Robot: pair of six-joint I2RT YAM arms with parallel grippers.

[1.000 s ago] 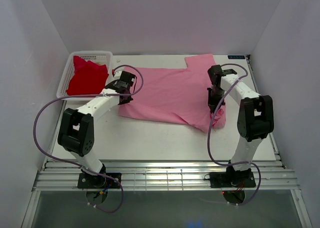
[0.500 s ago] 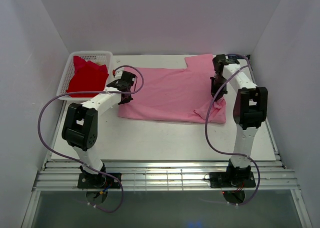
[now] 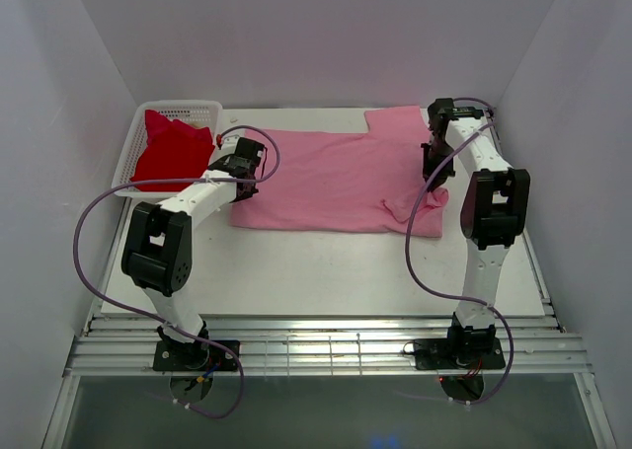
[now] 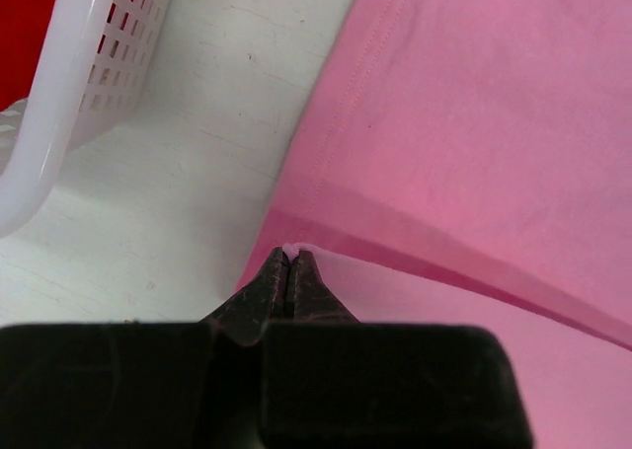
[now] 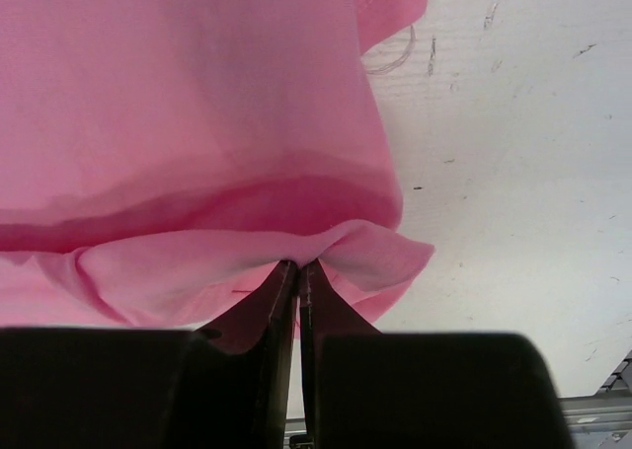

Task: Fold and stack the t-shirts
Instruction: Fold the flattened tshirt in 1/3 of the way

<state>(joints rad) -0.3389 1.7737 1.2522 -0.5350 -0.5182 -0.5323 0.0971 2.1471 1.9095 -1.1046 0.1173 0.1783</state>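
The light pink t-shirt [image 3: 331,181] lies spread across the back of the table, its near part doubled over toward the far side. My left gripper [image 3: 240,178] is shut on the shirt's left edge; the left wrist view shows its jaws pinching a fold of pink cloth [image 4: 292,251]. My right gripper [image 3: 432,176] is shut on the shirt's right edge, where cloth bunches at the jaws [image 5: 297,263]. The bright red t-shirt [image 3: 171,151] lies crumpled in the white mesh basket [image 3: 184,107] at the back left.
The basket's rim [image 4: 54,104] stands just left of my left gripper. White walls close in the table at the back and both sides. Bare table [image 3: 326,271] lies between the shirt and the arm bases. Purple cables loop from both arms.
My right gripper has carried the pink shirt's near edge away from me toward the back. The fold has narrowed the shirt front to back. The right arm now stretches farther back.
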